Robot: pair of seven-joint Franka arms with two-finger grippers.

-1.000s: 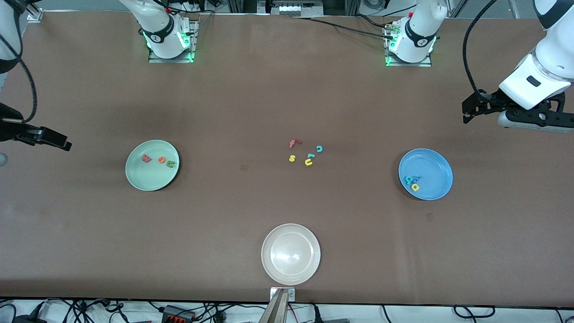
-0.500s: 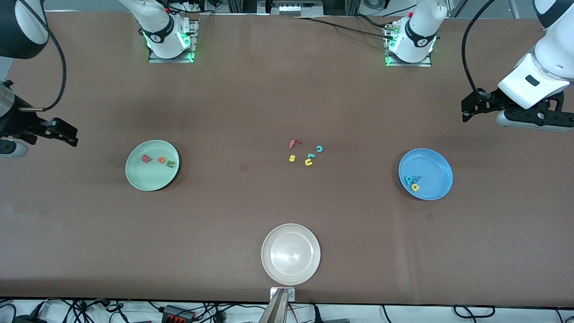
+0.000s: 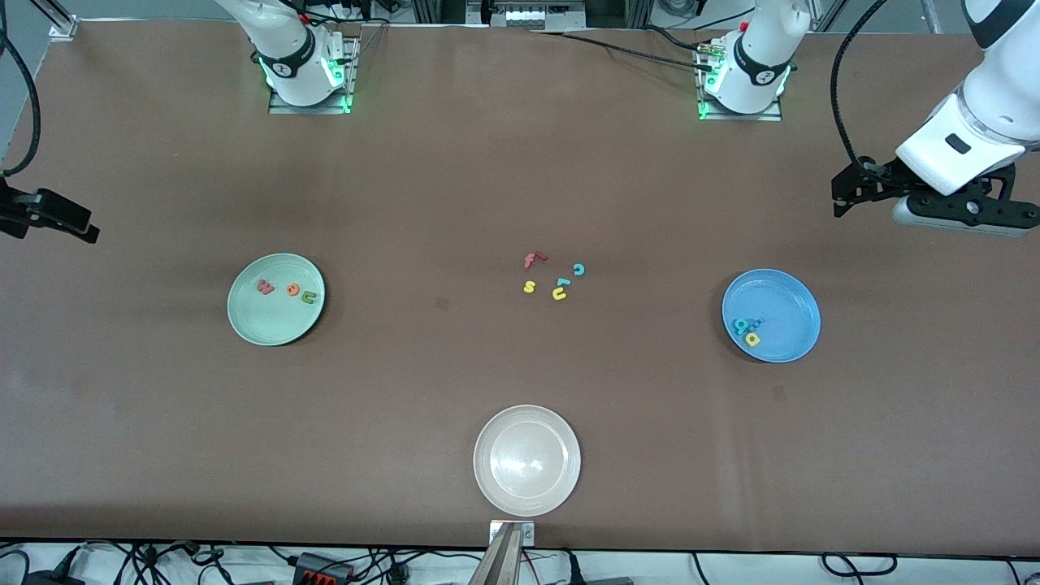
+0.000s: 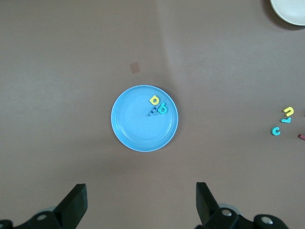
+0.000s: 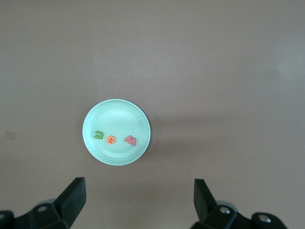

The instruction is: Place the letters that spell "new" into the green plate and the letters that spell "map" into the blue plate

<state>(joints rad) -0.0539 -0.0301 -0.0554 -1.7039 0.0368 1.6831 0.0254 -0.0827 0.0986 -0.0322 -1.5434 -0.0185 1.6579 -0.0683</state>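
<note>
The green plate (image 3: 272,327) (image 5: 116,114) lies toward the right arm's end of the table and holds the pinkish-red "w" (image 3: 265,286) (image 5: 130,140), the orange "e" (image 3: 292,289) (image 5: 110,140) and the green "n" (image 3: 308,296) (image 5: 98,135). Toward the left arm's end, the blue plate (image 3: 786,302) (image 4: 138,131) holds the teal "a" (image 3: 740,326) (image 4: 163,109), the blue "m" (image 3: 756,322) (image 4: 152,112) and the yellow "p" (image 3: 752,339) (image 4: 154,100). My right gripper (image 3: 81,231) (image 5: 138,188) hangs open and empty high over the table's end. My left gripper (image 3: 845,199) (image 4: 141,191) is open and empty, high beside the blue plate.
A cream-white plate (image 3: 526,496) (image 4: 290,12) sits near the front edge at mid-table. Loose letters lie in the table's middle: a red "f" (image 3: 532,260), a yellow "s" (image 3: 529,286), a yellow "u" (image 3: 559,294) and two small teal hooks (image 3: 578,269).
The right gripper has risen a little and shifted slightly, staying in much the same place. The left gripper has crept slightly toward the robots' bases. No letter has moved.
</note>
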